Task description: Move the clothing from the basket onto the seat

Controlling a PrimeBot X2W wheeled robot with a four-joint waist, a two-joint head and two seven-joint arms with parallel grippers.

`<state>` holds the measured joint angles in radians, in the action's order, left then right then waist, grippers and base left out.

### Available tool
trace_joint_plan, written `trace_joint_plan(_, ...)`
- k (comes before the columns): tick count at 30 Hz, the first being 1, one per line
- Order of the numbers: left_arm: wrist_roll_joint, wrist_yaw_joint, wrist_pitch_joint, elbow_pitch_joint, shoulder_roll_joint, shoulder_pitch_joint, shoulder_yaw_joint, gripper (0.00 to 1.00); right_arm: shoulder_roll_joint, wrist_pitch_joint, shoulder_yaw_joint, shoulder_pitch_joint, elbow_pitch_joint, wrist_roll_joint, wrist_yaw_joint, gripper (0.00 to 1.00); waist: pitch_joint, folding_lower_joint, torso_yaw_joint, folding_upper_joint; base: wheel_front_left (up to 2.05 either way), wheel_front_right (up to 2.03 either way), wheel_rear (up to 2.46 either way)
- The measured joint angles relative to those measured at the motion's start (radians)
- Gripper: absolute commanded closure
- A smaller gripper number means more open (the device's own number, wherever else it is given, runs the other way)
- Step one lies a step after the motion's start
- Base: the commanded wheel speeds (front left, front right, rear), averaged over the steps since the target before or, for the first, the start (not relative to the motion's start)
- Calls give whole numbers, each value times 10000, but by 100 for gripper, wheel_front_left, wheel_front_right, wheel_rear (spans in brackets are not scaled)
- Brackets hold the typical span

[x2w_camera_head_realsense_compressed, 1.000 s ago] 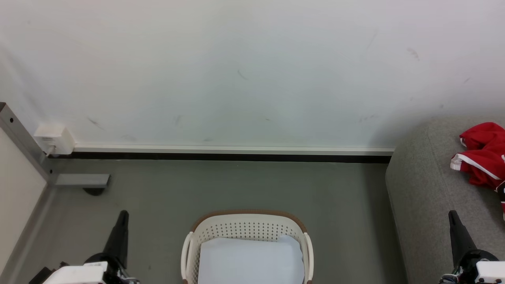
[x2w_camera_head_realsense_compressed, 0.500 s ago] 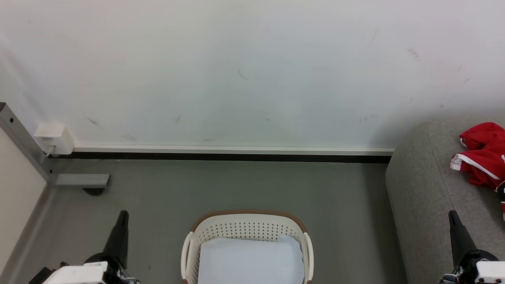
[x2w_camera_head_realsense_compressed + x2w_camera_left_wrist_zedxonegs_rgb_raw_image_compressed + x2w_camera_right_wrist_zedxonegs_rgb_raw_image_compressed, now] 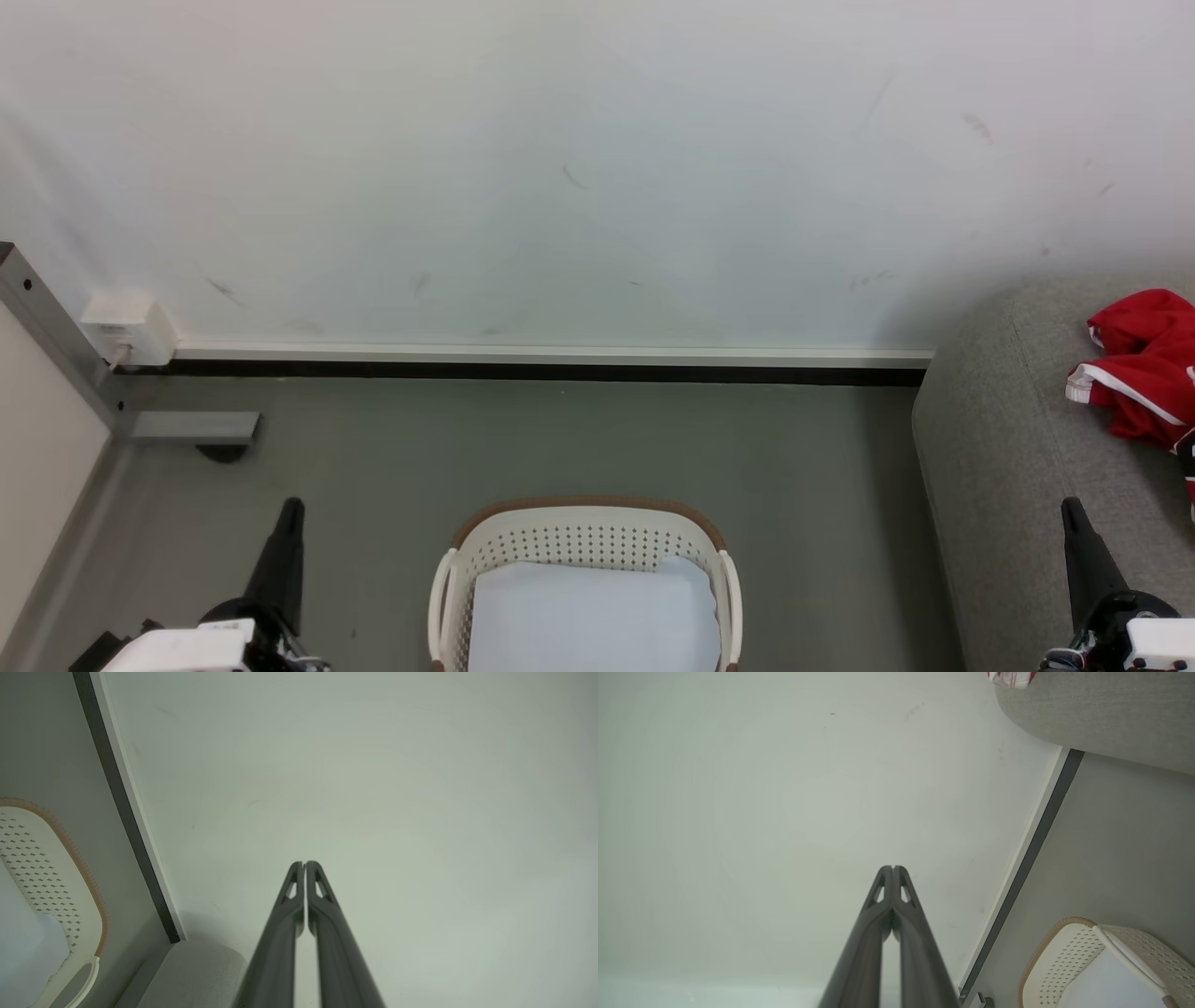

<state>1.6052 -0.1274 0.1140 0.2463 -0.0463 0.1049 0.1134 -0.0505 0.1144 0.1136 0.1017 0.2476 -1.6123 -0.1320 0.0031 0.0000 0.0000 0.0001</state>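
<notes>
Left end effector [image 3: 291, 511] and right end effector [image 3: 1072, 511] hang empty with fingers pressed together, while the red clothing [image 3: 1144, 373] lies on the grey seat [image 3: 999, 448] and the basket [image 3: 579, 537] holds a pale sheet [image 3: 593, 616], so the task looks done.

The right end effector [image 3: 893, 870], fingers pressed together, points at the wall [image 3: 761, 788], the basket [image 3: 1057, 952] at lower right

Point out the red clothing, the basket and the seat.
red clothing [image 3: 1153, 350], head view, on its red folds.
basket [image 3: 583, 539], head view, on its perforated back wall.
seat [image 3: 1008, 448], head view, on bare grey cushion.
</notes>
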Motion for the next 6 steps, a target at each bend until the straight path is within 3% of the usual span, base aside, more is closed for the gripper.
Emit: trace_joint_plan(6,0,0,0,0,-2,0,0,100,0,0,2,0,0,0,0,100,0,0,0,0,0,0,0)
